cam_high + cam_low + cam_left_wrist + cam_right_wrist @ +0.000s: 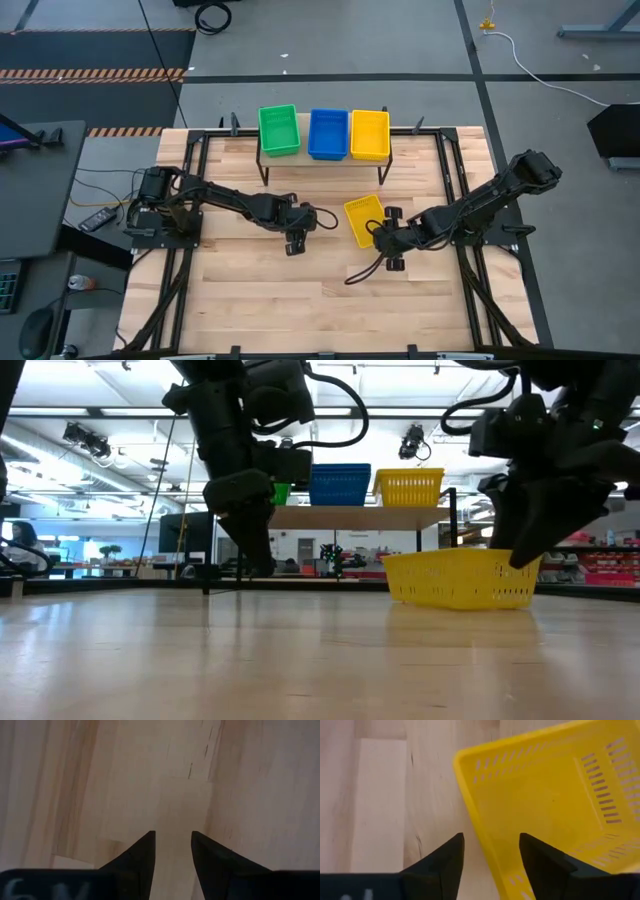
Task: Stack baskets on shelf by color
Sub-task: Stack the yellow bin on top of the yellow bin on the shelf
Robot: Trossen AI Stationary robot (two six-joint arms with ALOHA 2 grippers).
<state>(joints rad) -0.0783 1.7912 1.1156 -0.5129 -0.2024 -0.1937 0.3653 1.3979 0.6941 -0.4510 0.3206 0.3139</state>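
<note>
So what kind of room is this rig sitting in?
Probably a robotics lab or workshop floor: bare grey concrete with hazard-striped tape around the table, cables trailing across the floor, and long rows of ceiling lights over an open hall.

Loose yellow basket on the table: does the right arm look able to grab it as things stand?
Probably yes. The right gripper is open right over the yellow basket, its fingers either side of the near rim, with nothing between. The left gripper is off to the side.
</note>
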